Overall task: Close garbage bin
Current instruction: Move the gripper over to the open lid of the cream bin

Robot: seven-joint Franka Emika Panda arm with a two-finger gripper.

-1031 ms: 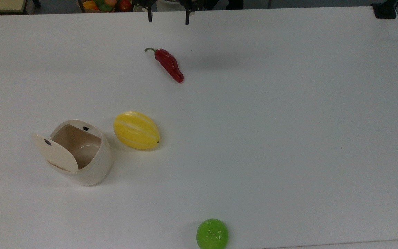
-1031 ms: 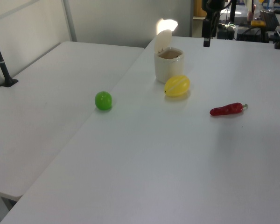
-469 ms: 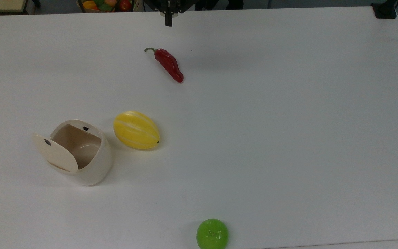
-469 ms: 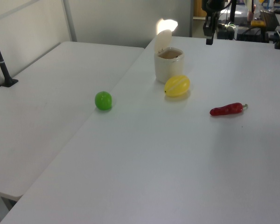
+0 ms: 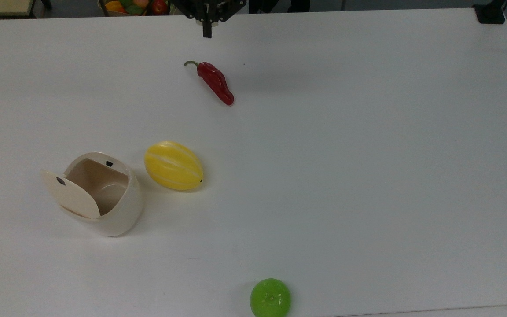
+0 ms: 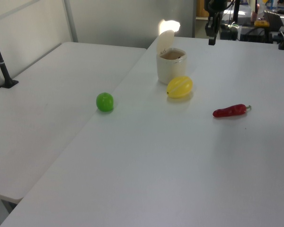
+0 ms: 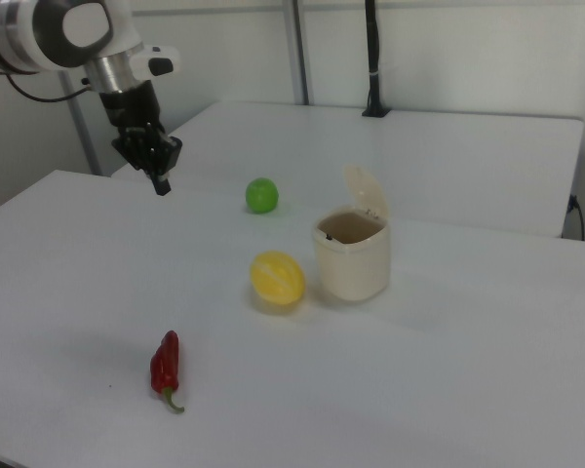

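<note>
White desk [image 5: 368,176] all around. Garbage bin [image 5: 117,211] at the lower left of the top view, lid [image 5: 71,193] up and open, tan inside. Yellow melon [image 5: 173,165] just beside it, on the top view's right. Red chili [image 5: 215,82] higher up, well apart. Green ball [image 5: 270,297] at the bottom edge. Gripper [image 5: 207,31] at the top edge, up in the air, fingers pressed together, holding nothing.
</note>
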